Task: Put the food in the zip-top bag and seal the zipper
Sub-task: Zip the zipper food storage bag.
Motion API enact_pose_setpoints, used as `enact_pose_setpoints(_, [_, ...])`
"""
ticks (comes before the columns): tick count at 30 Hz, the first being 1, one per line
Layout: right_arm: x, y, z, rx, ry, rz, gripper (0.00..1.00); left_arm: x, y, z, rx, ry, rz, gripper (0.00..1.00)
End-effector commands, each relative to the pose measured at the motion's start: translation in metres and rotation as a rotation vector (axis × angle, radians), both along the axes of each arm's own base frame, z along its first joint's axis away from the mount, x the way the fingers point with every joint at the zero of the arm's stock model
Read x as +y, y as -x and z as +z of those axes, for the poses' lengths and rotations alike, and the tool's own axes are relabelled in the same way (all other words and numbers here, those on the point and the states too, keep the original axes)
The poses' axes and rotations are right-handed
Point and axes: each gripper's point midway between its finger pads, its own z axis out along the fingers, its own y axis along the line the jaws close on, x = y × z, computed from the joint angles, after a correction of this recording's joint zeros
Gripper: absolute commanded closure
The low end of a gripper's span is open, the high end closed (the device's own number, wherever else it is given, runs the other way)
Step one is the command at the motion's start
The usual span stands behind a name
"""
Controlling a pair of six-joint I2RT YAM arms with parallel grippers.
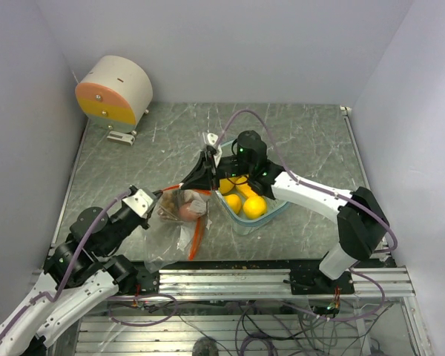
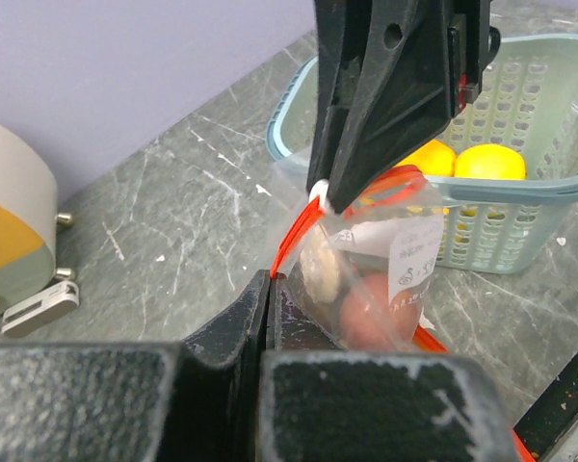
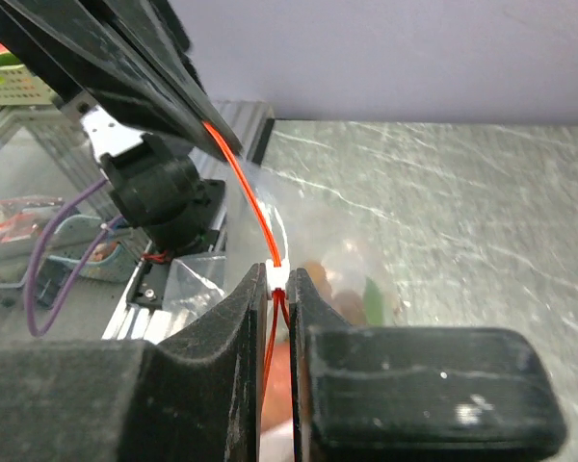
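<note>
Both jaws are clamped tight: left jaws pinch the zipper (image 2: 291, 241) end, anchoring the bag (image 2: 376, 279); right jaws grip the slider (image 3: 278, 275) between them, apparently for sealing.

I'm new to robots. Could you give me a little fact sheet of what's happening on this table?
Holding the bag: left gripper, shut on the red zipper edge of the zip-top bag
Working the zipper: right gripper, shut on the white zipper slider
Inside the bag: a reddish fruit and something pale
Not bagged: yellow fruits in the light-blue basket
</note>
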Motion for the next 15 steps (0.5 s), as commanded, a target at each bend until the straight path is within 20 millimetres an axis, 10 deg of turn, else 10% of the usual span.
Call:
enact_pose_setpoints(1, [-0.020, -0.029, -0.006, 0.009, 0.031, -0.122, 1.00, 0.024, 0.001, 0.025, -0.064, 0.068, 0.101, 0.93])
enact_pose_setpoints(15, [-0.024, -0.026, 0.002, 0.029, 0.040, -0.095, 1.00, 0.066, -0.007, 0.047, -0.090, 0.092, 0.318, 0.85])
